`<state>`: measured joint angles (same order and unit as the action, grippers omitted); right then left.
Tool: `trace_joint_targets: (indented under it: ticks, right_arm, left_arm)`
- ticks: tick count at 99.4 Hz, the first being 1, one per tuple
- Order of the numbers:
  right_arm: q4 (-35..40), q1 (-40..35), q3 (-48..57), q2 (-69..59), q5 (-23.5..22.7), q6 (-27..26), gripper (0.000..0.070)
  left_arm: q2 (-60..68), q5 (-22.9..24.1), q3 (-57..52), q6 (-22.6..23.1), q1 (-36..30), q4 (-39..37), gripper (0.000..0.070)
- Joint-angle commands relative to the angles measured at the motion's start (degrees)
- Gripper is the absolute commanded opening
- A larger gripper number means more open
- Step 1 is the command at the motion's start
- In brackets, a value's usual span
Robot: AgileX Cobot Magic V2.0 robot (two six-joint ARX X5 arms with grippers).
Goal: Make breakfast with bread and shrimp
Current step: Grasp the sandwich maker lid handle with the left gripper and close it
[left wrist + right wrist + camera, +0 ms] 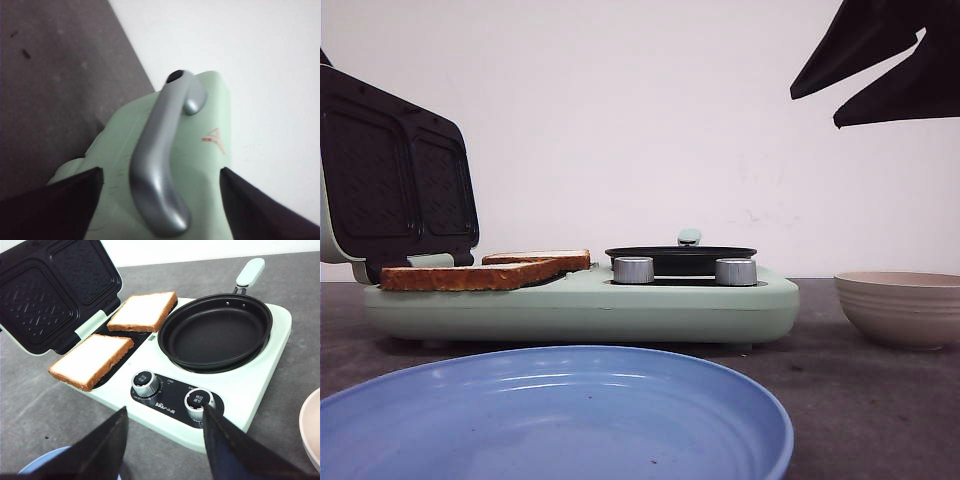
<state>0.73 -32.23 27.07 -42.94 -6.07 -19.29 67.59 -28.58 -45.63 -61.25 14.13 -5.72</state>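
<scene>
Two slices of untoasted white bread lie on the sandwich plates of a pale green breakfast maker (250,385): the near slice (92,360) (470,275) and the far slice (144,310) (540,258). The lid (390,180) (55,290) stands open. My left gripper (161,170) is open behind the lid, its fingers either side of the silver lid handle (160,145) without touching it. My right gripper (165,410) (814,112) is open and empty, high above the maker's knob side. No shrimp is in view.
A black frying pan (215,332) (680,255) sits on the maker's right half, behind two silver knobs (145,382) (199,401). A beige bowl (900,305) (312,430) stands to the right, its inside hidden. A blue plate (550,420) (37,465) lies in front.
</scene>
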Motion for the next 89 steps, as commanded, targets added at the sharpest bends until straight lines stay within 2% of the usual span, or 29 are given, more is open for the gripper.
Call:
trace_joint_targets:
  ticks: [1,7,13,21,26,37,45,72,89]
  right_arm:
    - [-0.24,-0.42,0.39,-0.39,-0.13,0.81,0.0277]
    - [-0.24,-0.42,0.39,-0.39,-0.13,0.81,0.0277]
    - [-0.22,-0.42,0.39,-0.39,-0.13,0.81,0.0277]
    - [-0.07,-0.42,0.39,-0.39,-0.13,0.79,0.0277]
    - [0.15,-0.42,0.39,-0.39,-0.13,0.81,0.0277]
    - [0.55,-0.42,0.39,-0.39,-0.11,0.81,0.0277]
    - [0.7,-0.42,0.39,-0.39,-0.13,0.81,0.0277]
    - [0.81,-0.42,0.39,-0.39,-0.13,0.61,0.0277]
    - [1.2,-0.42,0.39,-0.39,-0.13,0.42,0.0277]
  left_arm:
    - [1.33,-0.74,-0.52,-0.52,0.2,-1.4,0.0387]
    - [2.14,-1.33,-0.52,-0.72,0.2,-2.67,0.0375]
    - [2.82,-1.46,-0.52,-1.27,0.11,-3.63,0.0306]
    - [3.37,-1.46,-0.52,-1.42,0.11,-4.48,0.0249]
    - [3.65,-1.49,-0.52,-1.42,0.11,-4.7,0.018]
    - [4.04,-1.49,-0.52,-1.25,0.09,-4.61,0.0119]
    - [4.26,-1.49,-0.52,-0.98,0.04,-4.9,0.0003]
    - [4.35,-0.72,-0.52,3.85,-3.41,-5.84,0.0004]
    - [4.35,2.8,-0.52,9.33,-8.83,-4.46,0.0004]
